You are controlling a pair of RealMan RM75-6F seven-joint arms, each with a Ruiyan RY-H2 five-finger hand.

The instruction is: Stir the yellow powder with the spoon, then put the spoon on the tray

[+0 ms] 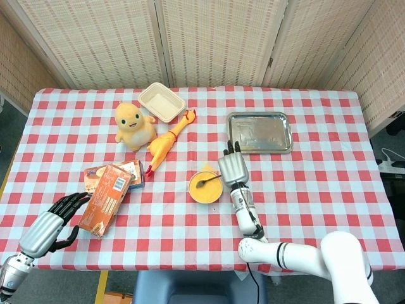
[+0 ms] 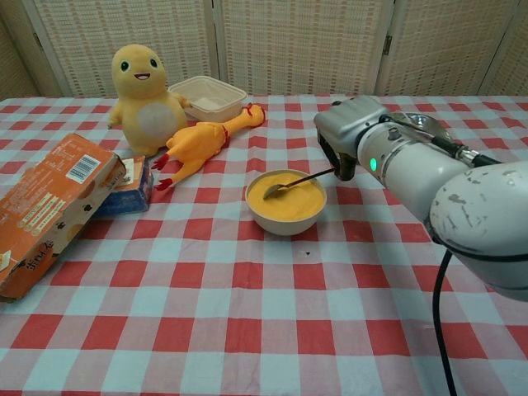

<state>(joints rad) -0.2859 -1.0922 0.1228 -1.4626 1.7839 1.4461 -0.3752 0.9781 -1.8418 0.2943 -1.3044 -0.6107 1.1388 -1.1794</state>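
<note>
Holding the spoon [image 2: 290, 181] by its handle end, the right robot hand [image 1: 233, 168] sits just right of the bowl [image 2: 285, 216], fingers pinched on the metal stem, and the spoon's scoop is down in the yellow powder [image 2: 289, 200] on the left side of the bowl. From the chest view the handle slants up and right out of the bowl into the right robot hand [image 2: 345, 136], with a green light glowing on the forearm behind it. The tray [image 1: 260, 132] lies on the counter [image 1: 316, 183] beyond the right robot hand, up and to the right of the bowl, apart from it. Over on the far left, the left robot hand [image 1: 54, 219] is raised above the counter edge with dark fingers spread against the orange box [image 1: 104, 199], touching its side; whether it actually grips the box I cannot tell. The orange box leans tilted, its upper end against a smaller packet [image 1: 130, 170]. Further back, a yellow plush [image 1: 132, 123] stands upright, a rubber chicken [image 1: 168, 142] lies stretched diagonally just beside it, and a beige container [image 1: 162, 101] sits behind them both.
</note>
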